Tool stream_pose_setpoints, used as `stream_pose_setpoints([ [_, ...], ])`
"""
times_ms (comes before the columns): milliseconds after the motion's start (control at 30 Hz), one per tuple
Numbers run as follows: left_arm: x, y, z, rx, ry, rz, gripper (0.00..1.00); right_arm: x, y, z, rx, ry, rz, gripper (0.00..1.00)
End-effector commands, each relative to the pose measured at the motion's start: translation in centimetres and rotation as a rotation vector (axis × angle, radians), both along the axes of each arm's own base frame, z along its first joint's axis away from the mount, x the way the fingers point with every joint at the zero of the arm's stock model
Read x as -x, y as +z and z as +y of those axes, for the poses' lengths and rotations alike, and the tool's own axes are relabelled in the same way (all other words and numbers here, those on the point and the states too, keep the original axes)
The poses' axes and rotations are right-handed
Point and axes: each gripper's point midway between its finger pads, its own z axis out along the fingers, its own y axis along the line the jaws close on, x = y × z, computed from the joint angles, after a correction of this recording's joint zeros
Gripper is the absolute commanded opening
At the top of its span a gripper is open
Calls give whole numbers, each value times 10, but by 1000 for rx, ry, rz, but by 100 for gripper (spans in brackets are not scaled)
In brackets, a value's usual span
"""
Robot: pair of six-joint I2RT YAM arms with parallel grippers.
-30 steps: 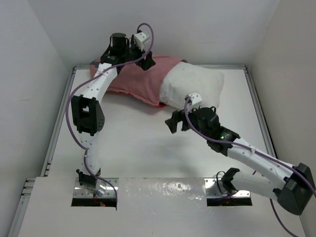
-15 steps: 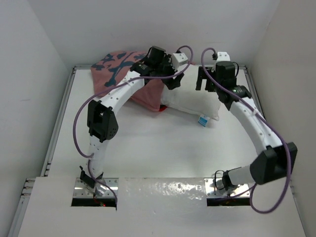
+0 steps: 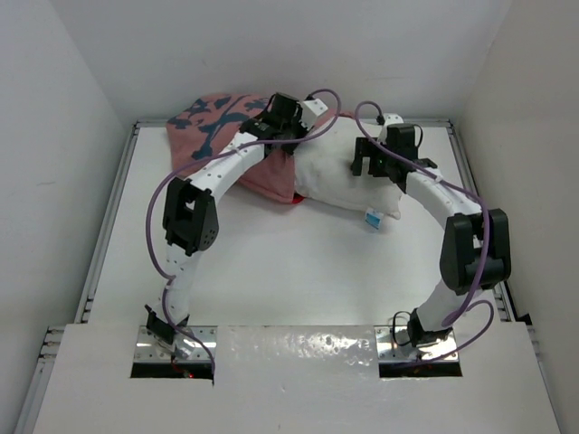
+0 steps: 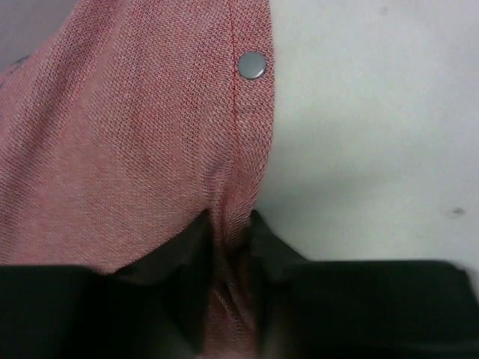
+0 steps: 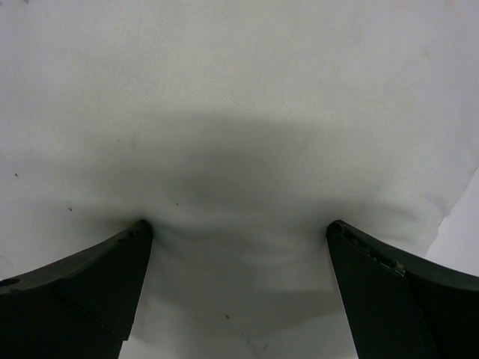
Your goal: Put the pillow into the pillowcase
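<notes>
The white worktop [image 3: 271, 271] carries everything at its far side. The pillow [image 3: 339, 176] lies there, and the red pillowcase [image 3: 208, 122] overlaps its left end. My right end effector [image 5: 239, 232] is spread wide, both tips pressed into the pillow and gripping nothing. My left end effector [image 4: 228, 232] pinches a fold of the pillowcase hem, near a grey snap button [image 4: 252, 65]. A blue tag [image 3: 372, 218] sits on the pillow's near edge.

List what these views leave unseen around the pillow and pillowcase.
- Top view: the left arm covers the mouth of the red printed fabric pillowcase, hiding whether the white stuffed pillow has entered.
- Top view: small blue tag too small to read.
- Right wrist view: pillow's edges cut off by frame.
</notes>
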Motion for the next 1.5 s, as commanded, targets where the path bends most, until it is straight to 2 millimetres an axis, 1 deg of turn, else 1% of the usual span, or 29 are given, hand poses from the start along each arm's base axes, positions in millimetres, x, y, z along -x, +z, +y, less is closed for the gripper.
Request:
stream_pose_setpoints([
  [0,2,21,11,-29,37,-52,16,-2,-9,13,-10,81,-40,99],
  [33,4,28,6,1,13,-50,0,1,-15,18,-19,114,-20,96],
  [100,16,37,-12,72,-76,-13,0,12,-40,29,-33,165,70,72],
  [133,22,54,-22,112,-127,-15,0,18,-47,38,-55,198,104,60],
  [167,28,64,-29,145,-179,-10,0,28,-63,51,-67,241,161,36],
  [200,43,79,-46,217,-273,9,0,34,-67,64,-92,285,181,23],
  [267,59,108,-60,294,-381,10,0,52,-67,107,-190,407,208,1],
  [333,87,130,-78,377,-513,42,0,59,-49,140,-333,432,183,0],
  [367,94,132,-82,387,-542,56,0,51,-29,161,-412,457,58,0],
  [433,111,124,-87,377,-601,100,0,44,33,182,-624,413,-113,0],
  [467,123,124,-89,375,-682,101,0,41,79,190,-715,445,-337,0],
  [533,143,114,-86,368,-754,164,0,44,140,188,-895,398,-539,0],
  [567,156,118,-87,374,-839,155,0,47,187,175,-985,373,-747,0],
  [667,179,120,-77,353,-919,184,0,53,243,150,-1147,300,-954,0],
  [733,181,123,-65,319,-932,159,0,63,263,146,-1154,290,-1022,0],
  [833,160,133,-41,383,-851,157,0,73,263,145,-1070,228,-1072,0],
  [900,154,149,-30,440,-829,145,0,64,250,149,-974,171,-1062,0],
  [967,163,164,-34,445,-874,106,0,42,199,167,-908,116,-921,0],
  [1033,184,189,-44,501,-956,81,0,27,151,167,-906,1,-815,0],
  [1067,200,202,-48,575,-1004,124,0,18,116,169,-870,-47,-755,0],
  [1100,207,208,-52,601,-1032,126,0,13,98,167,-846,-100,-721,0],
  [1167,212,203,-53,607,-1037,149,0,1,55,155,-736,-247,-638,0],
  [1200,211,183,-49,584,-1005,201,0,-1,47,151,-705,-283,-624,0],
  [1267,194,153,-35,489,-934,186,0,-2,46,150,-656,-285,-633,0],
  [1333,176,121,-18,484,-833,274,0,4,48,156,-577,-190,-637,1],
  [1367,158,113,0,485,-766,278,5,7,48,156,-516,-143,-645,9],
  [1400,146,109,9,476,-721,278,13,13,58,158,-499,-93,-657,37],
  [1433,134,102,20,454,-668,277,23,21,51,164,-455,-28,-623,54],
  [1467,113,90,38,372,-555,261,46,31,50,177,-398,111,-606,66],
])
